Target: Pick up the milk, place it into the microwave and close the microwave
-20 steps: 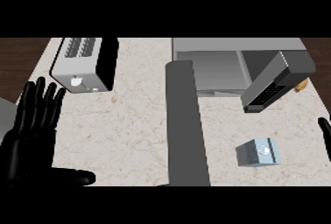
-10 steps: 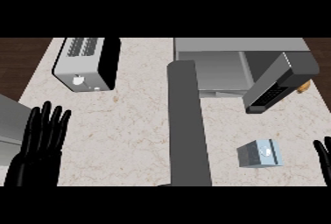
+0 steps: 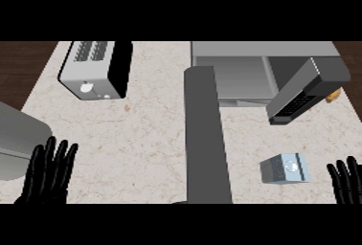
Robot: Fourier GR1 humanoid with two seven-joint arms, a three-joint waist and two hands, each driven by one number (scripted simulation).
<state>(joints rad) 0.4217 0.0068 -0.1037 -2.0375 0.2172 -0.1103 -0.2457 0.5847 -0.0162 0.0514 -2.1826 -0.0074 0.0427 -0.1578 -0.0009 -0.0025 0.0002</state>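
The milk (image 3: 285, 168), a small pale blue carton, stands on the marbled tabletop (image 3: 148, 139) toward the lower right, nothing touching it. It sits below the microwave (image 3: 244, 72), which takes up the upper right with its cavity exposed and its door (image 3: 305, 91) swung wide open, the control panel slanting down toward the carton but well clear of it. Just beyond the control panel's far edge there is a small orange-brown thing (image 3: 332, 94); too little of it shows to say what it is.

The right hand (image 3: 346, 184) comes up at the lower right edge, fingers straight and spread, just beside the milk on its right but apart from it. The left hand (image 3: 50, 173) shows at the lower left, fingers straight and relaxed, holding nothing, with a separate grey rounded object above it along the left edge.

A toaster (image 3: 96, 69) stands at the upper left of the tabletop, slots facing up, well apart from everything else. The open microwave door, a long dark grey bar (image 3: 206, 139), runs down the middle of the view, between the left hand's side and the milk's side.
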